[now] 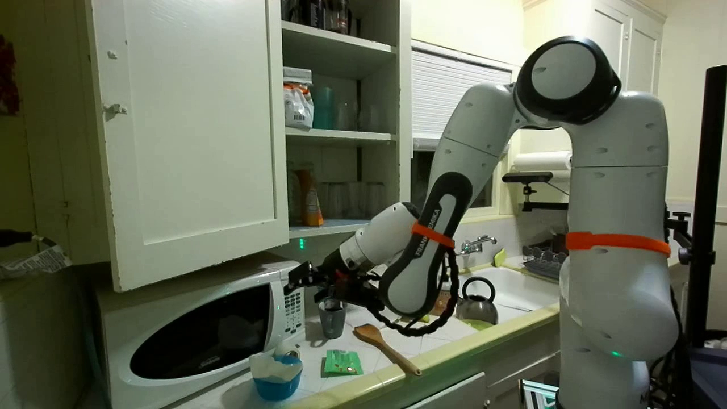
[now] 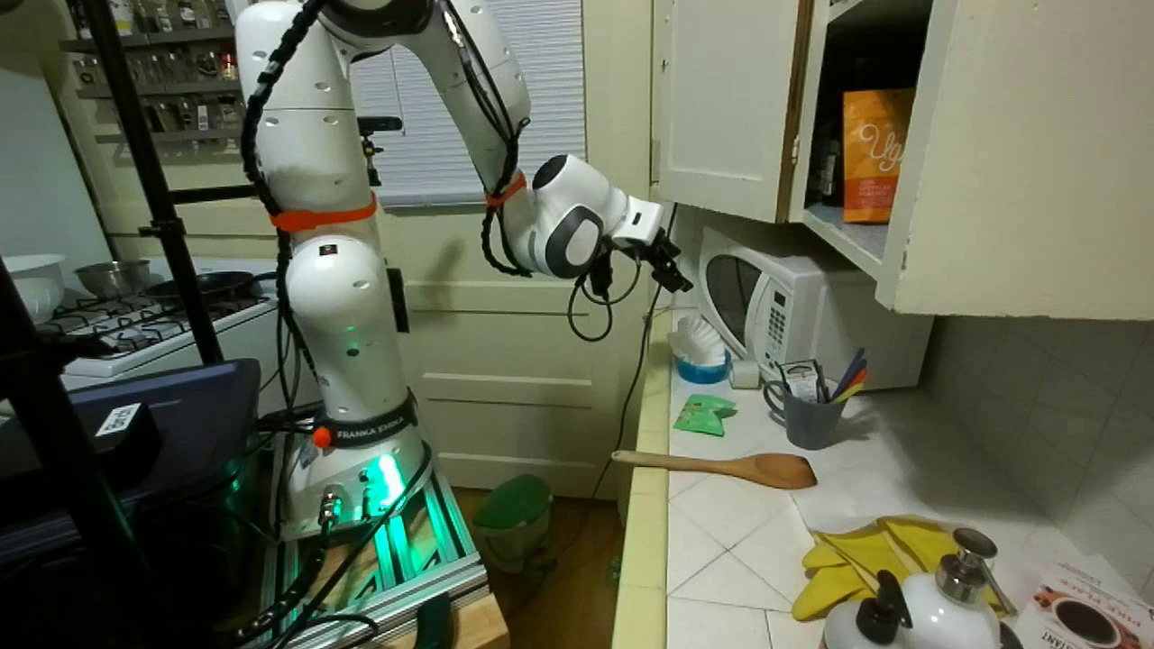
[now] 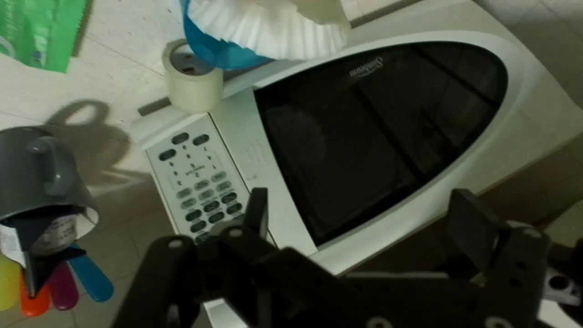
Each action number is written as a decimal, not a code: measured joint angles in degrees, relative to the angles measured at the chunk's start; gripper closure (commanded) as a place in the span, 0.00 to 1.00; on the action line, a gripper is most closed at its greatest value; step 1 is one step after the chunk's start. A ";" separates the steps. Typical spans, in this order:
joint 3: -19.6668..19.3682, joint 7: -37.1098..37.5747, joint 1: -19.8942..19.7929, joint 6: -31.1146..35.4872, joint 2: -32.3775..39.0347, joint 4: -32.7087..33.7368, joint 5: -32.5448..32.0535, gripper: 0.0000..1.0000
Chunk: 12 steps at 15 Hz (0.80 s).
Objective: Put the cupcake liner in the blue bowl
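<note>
The cupcake liner, white and pleated, sits tilted in the blue bowl and stands up above its rim. The liner [image 1: 274, 368] [image 2: 698, 341] and the bowl [image 1: 278, 389] [image 2: 703, 370] show in both exterior views, on the counter in front of the microwave. In the wrist view the liner [image 3: 278, 34] and part of the bowl [image 3: 216, 50] are at the top edge, partly cut off. My gripper [image 3: 360, 197] is open with nothing between its fingers. It hangs near the microwave's front, above and away from the bowl, as both exterior views show [image 1: 304, 281] [image 2: 674, 272].
The white microwave [image 3: 291, 200] lies beyond my fingers. A tape roll [image 3: 193, 84] touches its front by the bowl. A grey mug [image 2: 811, 419] with utensils, a green packet [image 1: 342, 362] and a wooden spoon [image 1: 386, 347] are on the counter. An open cabinet door [image 1: 199, 125] hangs above.
</note>
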 measured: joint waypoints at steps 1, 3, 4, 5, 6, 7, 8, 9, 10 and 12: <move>-1.11 3.89 -0.51 -4.41 -1.77 -0.01 -4.71 0.00; -4.35 12.30 1.31 -13.06 -5.07 0.02 -13.87 0.00; -7.13 16.53 4.39 -16.63 -6.24 -0.03 -18.08 0.00; -10.51 20.13 8.50 -19.57 -6.93 -0.17 -21.42 0.00; -13.92 22.69 13.08 -21.94 -7.05 -0.30 -23.40 0.00; -16.97 23.77 17.63 -23.80 -6.75 -0.42 -23.75 0.00; -19.82 23.86 22.13 -25.63 -6.36 -0.48 -23.11 0.00; -22.35 23.13 26.59 -27.97 -6.09 -0.47 -21.02 0.00; -24.48 20.60 31.08 -30.94 -6.20 -0.42 -16.69 0.00; -30.18 12.35 40.32 -39.06 -8.07 0.42 -8.31 0.00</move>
